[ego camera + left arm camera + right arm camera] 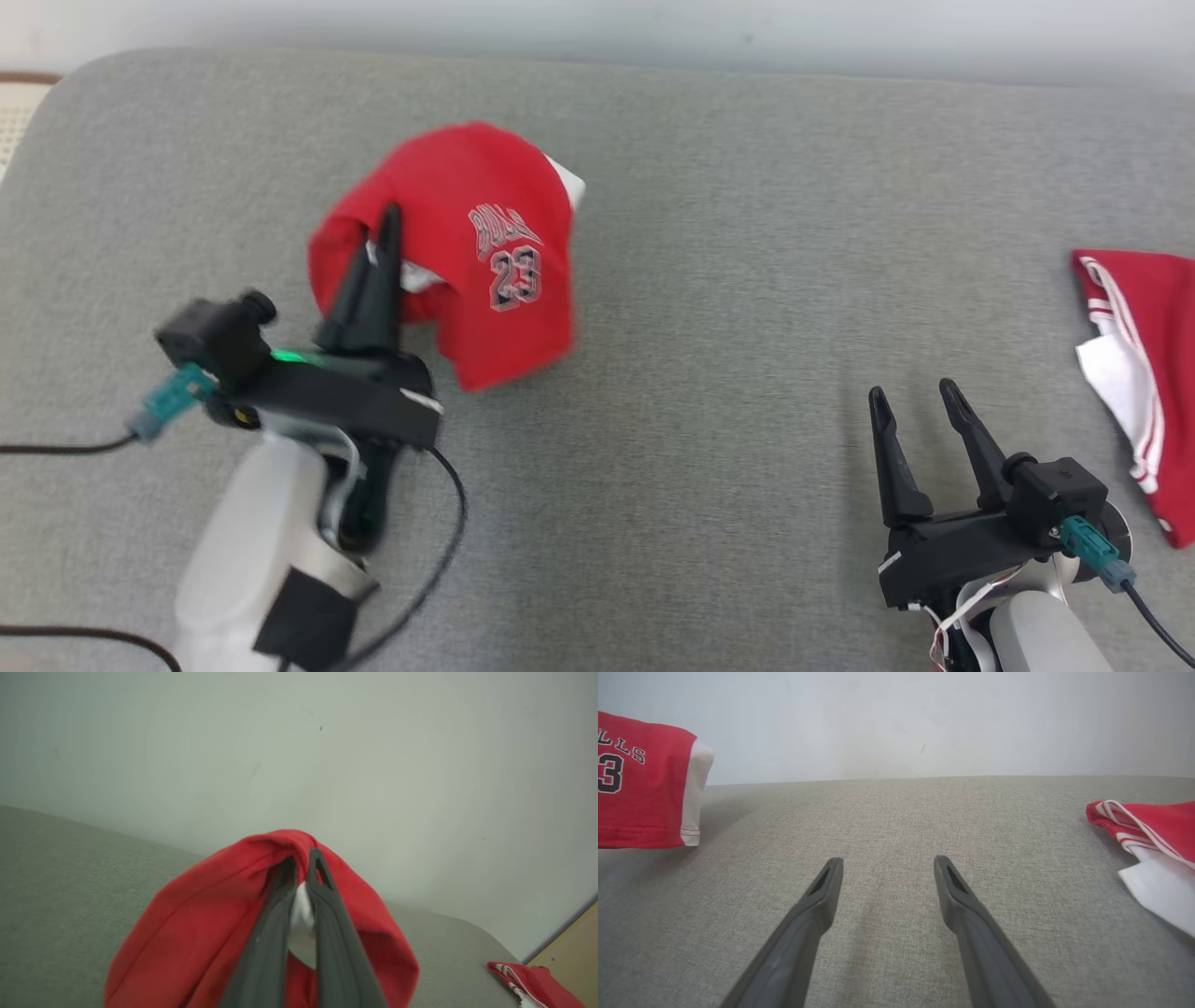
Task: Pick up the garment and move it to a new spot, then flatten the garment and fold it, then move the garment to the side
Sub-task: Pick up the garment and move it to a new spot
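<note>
Two red pieces of clothing are well apart over the grey cushion [747,308]. The head view shows the left gripper [390,217] pinched tight on the printed garment [467,177], which is held up and reads BULLS 23. Its wrist view adds white cloth between the fingers [336,933]. The right gripper [888,861] stands wide and holds nothing. The second garment [1144,317] lies to its right.

grey woven upholstered surface [747,280], rounded at its far left corner, even in texture. plain pale wall [653,28] directly behind. tan floor [574,942] beyond one edge. lighting soft, diffuse.
</note>
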Robot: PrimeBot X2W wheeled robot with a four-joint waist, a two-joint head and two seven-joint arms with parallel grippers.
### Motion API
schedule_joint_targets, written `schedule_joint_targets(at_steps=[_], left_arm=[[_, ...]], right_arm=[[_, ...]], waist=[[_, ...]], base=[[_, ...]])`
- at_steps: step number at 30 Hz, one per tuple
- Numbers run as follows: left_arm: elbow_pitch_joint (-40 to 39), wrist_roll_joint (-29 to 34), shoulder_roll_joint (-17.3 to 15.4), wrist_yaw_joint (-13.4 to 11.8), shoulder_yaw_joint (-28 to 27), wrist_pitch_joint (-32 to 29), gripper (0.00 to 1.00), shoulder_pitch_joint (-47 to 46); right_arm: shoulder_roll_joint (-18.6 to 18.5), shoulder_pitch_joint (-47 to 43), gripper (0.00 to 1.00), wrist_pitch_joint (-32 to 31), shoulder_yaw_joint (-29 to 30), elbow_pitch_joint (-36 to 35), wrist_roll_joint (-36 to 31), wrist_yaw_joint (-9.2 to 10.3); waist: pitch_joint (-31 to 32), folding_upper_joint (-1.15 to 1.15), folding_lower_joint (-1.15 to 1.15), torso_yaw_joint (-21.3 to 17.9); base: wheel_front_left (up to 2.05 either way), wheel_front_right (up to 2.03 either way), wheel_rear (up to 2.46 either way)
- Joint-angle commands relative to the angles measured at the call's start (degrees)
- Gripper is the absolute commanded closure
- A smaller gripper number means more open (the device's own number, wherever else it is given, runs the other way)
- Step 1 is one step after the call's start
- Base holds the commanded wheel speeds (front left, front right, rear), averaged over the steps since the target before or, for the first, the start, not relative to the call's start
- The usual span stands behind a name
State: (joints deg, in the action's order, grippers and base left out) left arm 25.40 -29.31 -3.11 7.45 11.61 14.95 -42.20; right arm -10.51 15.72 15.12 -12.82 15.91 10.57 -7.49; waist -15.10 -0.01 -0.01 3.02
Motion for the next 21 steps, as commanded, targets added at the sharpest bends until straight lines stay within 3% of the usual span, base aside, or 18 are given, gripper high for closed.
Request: schedule_joint_targets(at_steps=[1, 8, 13, 14, 15, 16, 21], left_arm=[[-1.9, -3.1, 0.1, 0.0, 2.2, 0.3, 1.00, 2.1], [-9.0, -11.8, 0.2, -2.0, 13.1, 0.3, 1.00, 6.3], [-8.2, -12.7, 0.1, -3.9, 18.1, 0.3, 1.00, 9.2], [-7.6, -12.6, 0.1, -4.4, 18.8, 0.3, 0.61, 9.9], [-6.4, -12.4, 0.1, -4.7, 19.8, 0.3, 0.09, 10.8], [-5.2, -11.4, 0.2, -4.9, 21.0, 0.3, 0.00, 11.3], [1.1, -7.0, 0.2, -6.0, 22.3, 0.3, 0.00, 16.2]], right_arm=[[0.1, -0.8, 0.00, 0.0, -0.2, 0.4, 0.6, 0.00], [0.7, -0.6, 0.00, 0.0, -0.6, 0.9, 1.2, 0.00], [0.9, -0.8, 0.00, 0.0, -0.5, 1.2, 1.1, 0.00], [1.0, -0.8, 0.00, 0.0, -0.5, 1.2, 1.2, 0.00], [1.0, -0.8, 0.00, 0.0, -0.5, 1.3, 1.1, 0.00], [1.1, -0.9, 0.00, 0.0, -0.4, 1.4, 1.2, 0.00], [1.8, -1.9, 0.00, 0.0, 0.0, 1.7, 0.9, 0.00]], waist=[[1.6, 0.01, 0.01, -2.0], [2.6, 0.01, 0.01, -5.5], [3.2, 0.01, 0.01, -7.0], [3.4, 0.01, 0.01, -7.2], [3.7, 0.01, 0.01, -7.4], [4.0, 0.01, 0.01, -7.5], [7.0, 0.01, 0.01, -7.3]], base=[[0.00, 0.00, 0.00], [0.00, 0.00, 0.00], [0.00, 0.00, 0.00], [0.00, 0.00, 0.00], [0.00, 0.00, 0.00], [0.00, 0.00, 0.00], [0.00, 0.00, 0.00]])
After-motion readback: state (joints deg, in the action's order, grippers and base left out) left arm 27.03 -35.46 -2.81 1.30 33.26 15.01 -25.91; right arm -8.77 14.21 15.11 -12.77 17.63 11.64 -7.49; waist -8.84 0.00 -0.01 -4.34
